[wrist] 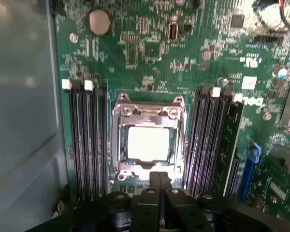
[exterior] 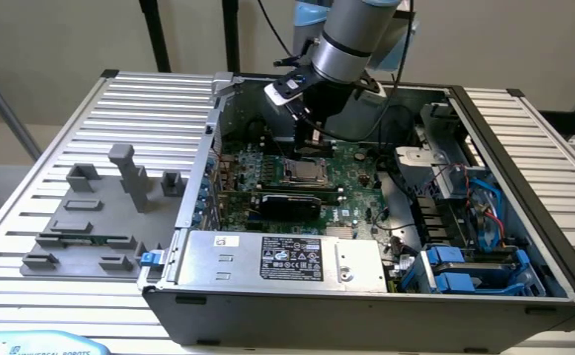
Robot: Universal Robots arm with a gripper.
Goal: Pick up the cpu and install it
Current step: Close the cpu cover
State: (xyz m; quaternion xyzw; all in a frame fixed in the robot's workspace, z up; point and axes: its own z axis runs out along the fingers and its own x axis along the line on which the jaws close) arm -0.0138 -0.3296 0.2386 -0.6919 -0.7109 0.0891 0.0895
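Open computer case (exterior: 366, 318) lying on its side on a slatted metal table (exterior: 129, 111), lid off, interior exposed. Inside the case: green motherboard (exterior: 351, 200) across the floor, silver power supply (exterior: 282, 257) with a black label along the near wall, blue drive caddies (exterior: 460, 268) in the corner at the exterior view's right, loose cables running between them. Arm (exterior: 351, 37) reaches down into the case from above. Gripper (exterior: 305, 148) hangs just over the board, jaws pressed together with nothing between them; in the wrist view the two black fingers (wrist: 152, 181) meet flush, and the gripper (wrist: 159, 175) holds nothing. The cpu (wrist: 149, 144) lies flat in the socket (wrist: 121, 140), silver top facing up, ringed by the socket's metal frame; gripper tips are just beside the frame's edge, not touching the chip as far as can be told. In the exterior view the cpu (exterior: 303, 172) shows near the middle of the board, directly below the gripper. Banks of black memory slots (wrist: 87, 140) flank the socket on both sides; one green module (wrist: 230, 140) stands in an outer slot of the near bank. Coin battery (wrist: 99, 21) sits in its holder farther along the board. Outside the case, at the exterior view's left, grey fixture blocks (exterior: 129, 174) stand on the table; a long green memory stick (exterior: 85, 239) rests in one of them.
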